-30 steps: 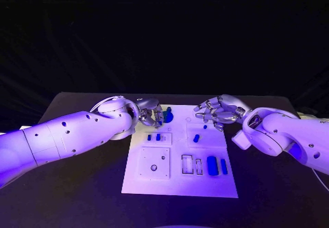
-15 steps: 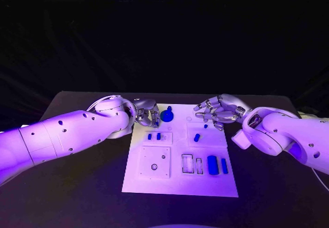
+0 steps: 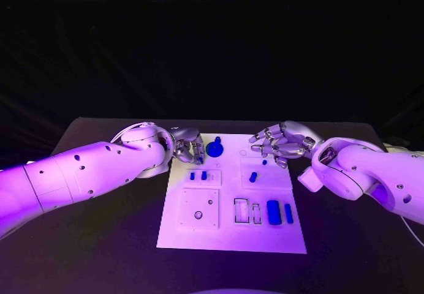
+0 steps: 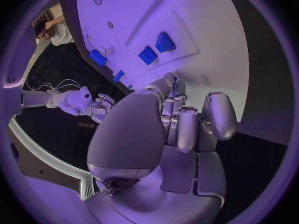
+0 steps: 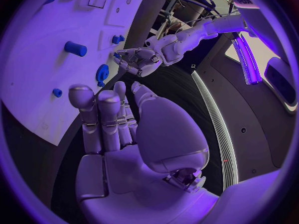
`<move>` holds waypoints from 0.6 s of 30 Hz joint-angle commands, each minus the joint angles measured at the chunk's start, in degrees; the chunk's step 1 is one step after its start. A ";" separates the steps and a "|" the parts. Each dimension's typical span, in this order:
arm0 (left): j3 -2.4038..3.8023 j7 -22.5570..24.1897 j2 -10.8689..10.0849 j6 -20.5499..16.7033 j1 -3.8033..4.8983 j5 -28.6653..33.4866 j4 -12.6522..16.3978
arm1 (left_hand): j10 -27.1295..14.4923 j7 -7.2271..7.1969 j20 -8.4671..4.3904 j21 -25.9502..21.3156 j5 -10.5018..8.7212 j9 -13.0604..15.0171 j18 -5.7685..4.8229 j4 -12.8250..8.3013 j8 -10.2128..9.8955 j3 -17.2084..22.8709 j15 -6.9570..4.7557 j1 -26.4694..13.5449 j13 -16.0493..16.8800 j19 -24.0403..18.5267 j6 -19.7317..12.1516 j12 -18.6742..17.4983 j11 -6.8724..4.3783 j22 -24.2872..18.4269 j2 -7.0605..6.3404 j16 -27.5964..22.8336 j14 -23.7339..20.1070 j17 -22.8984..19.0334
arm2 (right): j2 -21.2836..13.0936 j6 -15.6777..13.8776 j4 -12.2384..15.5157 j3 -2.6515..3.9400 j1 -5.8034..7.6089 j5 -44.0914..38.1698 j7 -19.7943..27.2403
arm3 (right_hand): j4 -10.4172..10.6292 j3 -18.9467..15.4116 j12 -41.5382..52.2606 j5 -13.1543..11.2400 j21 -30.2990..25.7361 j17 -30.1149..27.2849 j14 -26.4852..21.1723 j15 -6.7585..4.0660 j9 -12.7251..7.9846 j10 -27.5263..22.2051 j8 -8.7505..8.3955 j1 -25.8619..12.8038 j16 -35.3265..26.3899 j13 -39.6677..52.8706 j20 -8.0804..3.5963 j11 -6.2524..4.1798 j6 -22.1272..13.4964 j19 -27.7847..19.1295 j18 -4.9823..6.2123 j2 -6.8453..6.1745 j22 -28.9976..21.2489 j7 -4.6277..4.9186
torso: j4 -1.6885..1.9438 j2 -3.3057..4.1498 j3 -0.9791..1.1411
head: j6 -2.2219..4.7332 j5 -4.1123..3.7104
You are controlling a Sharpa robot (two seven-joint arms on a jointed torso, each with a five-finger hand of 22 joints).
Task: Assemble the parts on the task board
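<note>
The white task board (image 3: 231,229) lies mid-table. At its far left corner my left hand (image 3: 187,147) hovers with its fingers curled, and a small blue part (image 5: 117,56) shows at its fingertips (image 4: 169,82). A round blue part with a knob (image 3: 215,149) stands just right of that hand. Two small blue parts (image 3: 198,176) stand in a plate nearer to me. My right hand (image 3: 283,142) hangs over the far right corner, fingers loosely apart and holding nothing. Below it lie a small blue peg (image 3: 264,162) and a blue cylinder (image 3: 253,177).
Two longer blue parts (image 3: 280,213) lie at the board's near right, beside several empty slots (image 3: 246,211). A square plate with a hole (image 3: 199,209) sits at the near left. Black table (image 3: 97,245) surrounds the board on all sides.
My left arm has eased slightly to the left, and the hand has drawn a little away from the round blue part. The right hand has barely moved.
</note>
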 commanded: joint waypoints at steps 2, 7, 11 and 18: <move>0.01 0.19 0.10 1.53 -0.03 0.43 0.09 | 0.52 -0.08 0.20 0.35 0.25 0.05 -0.76 0.07 -0.19 0.38 -0.26 -0.43 -0.04 0.24 0.41 -0.35 -0.12 0.61 0.06 0.00 1.34 -0.01 | 0.04 0.83 0.03 0.00 -0.05 -0.12 0.46 | 0.09 0.17 0.35 0.31 0.07 0.05 -0.13 0.02 0.08 -0.38 0.41 0.47 0.15 -0.10 -0.07 0.01 -0.46 0.06 1.06 0.02 -0.04 0.06 | 0.00 -0.01 -0.01 | -0.08 0.02; 0.01 0.09 0.07 1.97 -0.06 0.84 0.31 | 0.57 -0.09 0.19 0.37 0.25 0.06 -0.76 0.05 -0.19 0.42 -0.27 -0.46 -0.04 0.24 0.46 -0.37 -0.14 0.64 0.05 0.05 1.36 0.06 | 0.09 0.86 -0.13 0.00 -0.06 -0.11 0.50 | 0.09 0.17 0.35 0.31 0.07 0.05 -0.13 0.02 0.08 -0.38 0.41 0.47 0.15 -0.10 -0.07 0.01 -0.46 0.06 1.06 0.02 -0.04 0.06 | -0.02 0.01 0.01 | -0.02 0.19; 0.01 -0.01 0.08 2.32 -0.08 1.03 0.52 | 0.59 -0.09 0.18 0.40 0.25 0.06 -0.76 0.04 -0.20 0.44 -0.28 -0.48 -0.04 0.25 0.47 -0.38 -0.14 0.66 0.04 0.11 1.39 0.14 | 0.14 0.84 -0.31 0.00 -0.08 -0.09 0.55 | 0.09 0.17 0.35 0.31 0.07 0.05 -0.13 0.02 0.08 -0.38 0.41 0.47 0.15 -0.10 -0.07 0.01 -0.46 0.06 1.06 0.02 -0.04 0.06 | 0.05 -0.02 -0.01 | -0.07 0.29; 0.01 -0.45 -0.04 2.80 -0.09 1.12 0.82 | 0.59 -0.09 0.18 0.40 0.25 0.06 -0.76 0.04 -0.20 0.44 -0.28 -0.48 -0.04 0.25 0.48 -0.38 -0.14 0.66 0.04 0.11 1.39 0.13 | 0.12 0.80 -0.33 0.00 -0.09 -0.07 0.54 | 0.16 0.15 0.37 0.34 0.07 0.05 -0.12 0.03 0.08 -0.38 0.44 0.41 0.15 -0.12 -0.07 0.02 -0.48 0.07 1.05 0.02 -0.04 0.07 | 0.03 0.02 0.01 | -0.19 0.34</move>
